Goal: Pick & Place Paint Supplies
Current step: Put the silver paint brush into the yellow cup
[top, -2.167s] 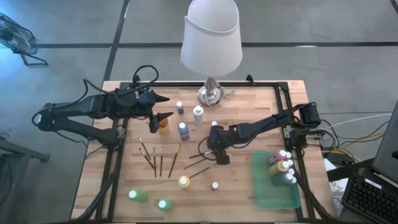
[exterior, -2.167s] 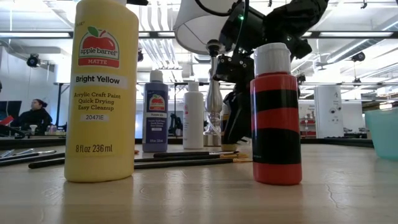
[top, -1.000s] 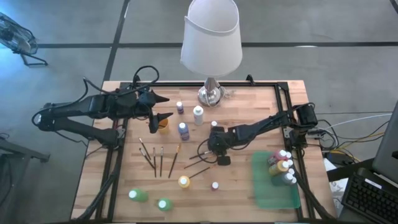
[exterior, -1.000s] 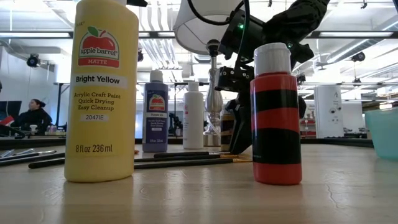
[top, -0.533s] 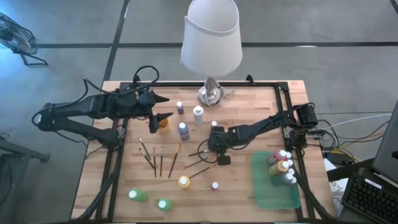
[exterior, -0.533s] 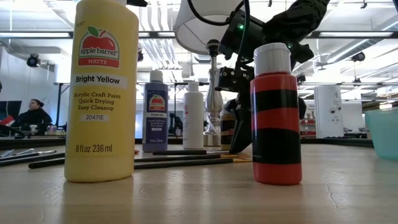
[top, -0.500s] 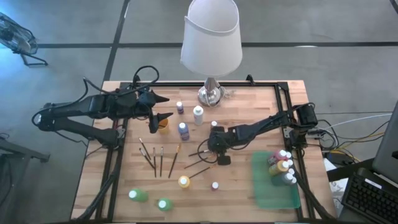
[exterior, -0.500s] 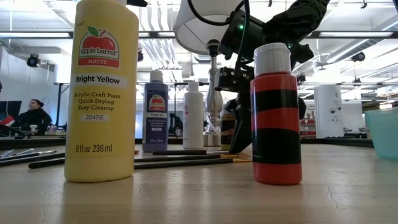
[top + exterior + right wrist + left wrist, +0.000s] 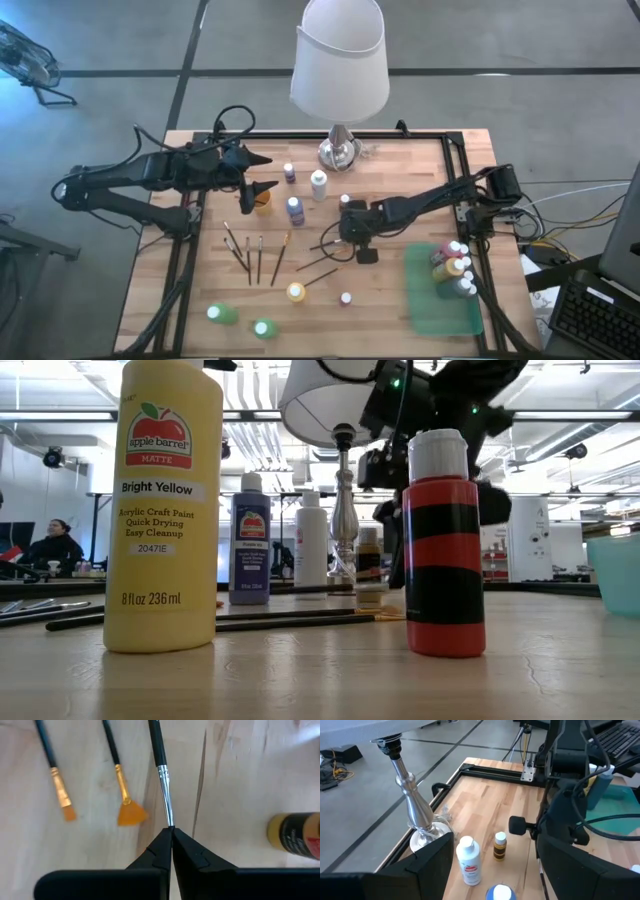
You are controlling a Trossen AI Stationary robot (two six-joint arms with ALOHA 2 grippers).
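Right gripper (image 9: 171, 832) at table (image 9: 400, 180) centre, fingers pinched on tip of paintbrush (image 9: 161, 767); brush beside two orange-bristled brushes (image 9: 122, 795). Left gripper (image 9: 268, 188) near left edge, fingers spread, holding nothing

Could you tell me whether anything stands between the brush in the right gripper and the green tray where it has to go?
Nothing visible does. The right gripper is shut on a brush at mid-table, and the wood between it and the green tray is bare; bottles fill only the tray's far right corner.
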